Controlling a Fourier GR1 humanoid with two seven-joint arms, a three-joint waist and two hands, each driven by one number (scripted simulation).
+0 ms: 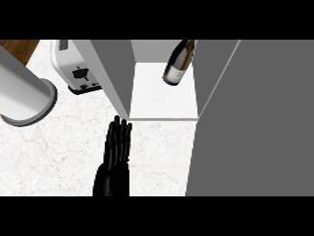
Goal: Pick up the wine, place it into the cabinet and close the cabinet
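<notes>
Standing already inside the open cabinet (165, 99), the wine (178, 62) is placed, so the left hand (117, 140), fingers straight and holding nothing, is likely lining up to swing the door (112, 69) shut.

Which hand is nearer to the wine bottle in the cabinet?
Left, the only hand in view. The left hand hovers above the counter just below the cabinet's front edge, below-left of the wine bottle. The right hand cannot be seen.

place: kitchen | evidence: marble counter (43, 156), toaster (79, 69), grey cabinet (268, 129) with white shelf (160, 97)
</notes>
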